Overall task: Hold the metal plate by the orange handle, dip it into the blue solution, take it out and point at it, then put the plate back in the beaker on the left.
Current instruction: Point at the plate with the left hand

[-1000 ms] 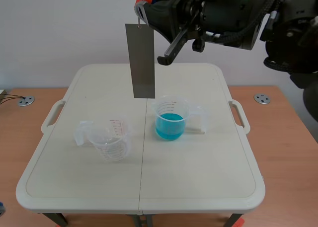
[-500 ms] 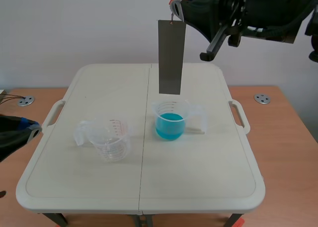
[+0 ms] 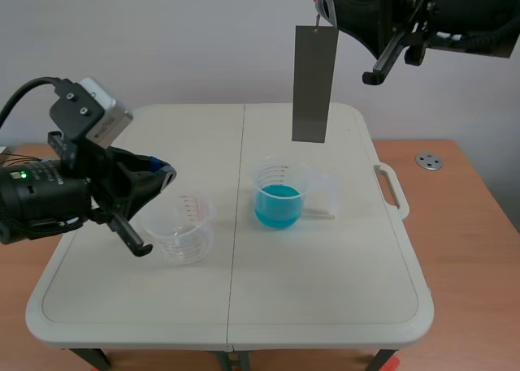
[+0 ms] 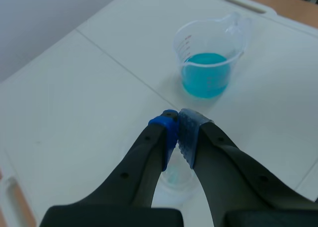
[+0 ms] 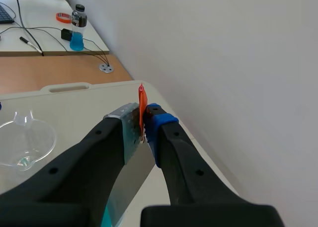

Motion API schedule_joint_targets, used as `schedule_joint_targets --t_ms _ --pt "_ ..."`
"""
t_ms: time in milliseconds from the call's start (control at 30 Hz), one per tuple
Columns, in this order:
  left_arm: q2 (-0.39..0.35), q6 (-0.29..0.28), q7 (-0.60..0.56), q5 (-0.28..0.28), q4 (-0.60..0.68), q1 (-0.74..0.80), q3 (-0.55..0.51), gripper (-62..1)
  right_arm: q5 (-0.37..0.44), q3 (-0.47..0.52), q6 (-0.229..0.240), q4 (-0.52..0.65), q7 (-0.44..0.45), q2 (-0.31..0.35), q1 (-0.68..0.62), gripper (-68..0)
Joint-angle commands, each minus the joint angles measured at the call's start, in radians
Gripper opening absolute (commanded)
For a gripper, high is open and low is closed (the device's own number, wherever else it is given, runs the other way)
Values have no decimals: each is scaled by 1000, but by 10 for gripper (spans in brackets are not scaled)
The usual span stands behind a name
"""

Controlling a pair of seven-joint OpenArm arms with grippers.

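- Grey metal plate (image 3: 314, 84), a long narrow strip, hangs upright in the air, well clear of the desk (image 3: 325, 282).
- The orange handle (image 5: 142, 100) sits at the plate's top end, and the right tool (image 5: 143, 125) is pinching it. In the right wrist view both fingers are squeezed onto that orange tab, with the plate dropping away underneath them.
- That right arm comes in high from the right side, up in front of the white wall (image 3: 162, 38).
- The plate's lower edge hangs above the beaker of blue solution (image 3: 280, 194), a bit toward its far right side. There's a clear gap between them, so the plate is out of the liquid.
- I honestly can't tell from these views whether the plate's surface is wet.
- The beaker of blue solution stands upright near the middle of the desk, just right of the centre seam. It's partly filled, and its handle sticks out to the right.
- The empty beaker (image 3: 183, 229) stands upright on the other side of the seam. It's near the blue one but not touching it.
- The left tool (image 4: 178, 122) is pressed together on nothing, its blue pads meeting tip to tip.
- It hovers by the left rim of the empty beaker.
- In the left wrist view that beaker is just a blur under the fingers, and the beaker of blue solution lies further ahead.
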Motion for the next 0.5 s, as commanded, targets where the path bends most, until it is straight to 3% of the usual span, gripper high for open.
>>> schedule_joint_targets --t_ms 0,300,467 --pt "27 -21 -8 -6 -10 -38 2 -582 19 15 3 13 18 7 30 -661" --pt "180 -108 20 53 -161 -209 68 -582 18 13 19 12 13 5 38 -661" --pt "235 -129 20 76 -212 -251 84 -582 18 13 19 12 14 3 39 -661"
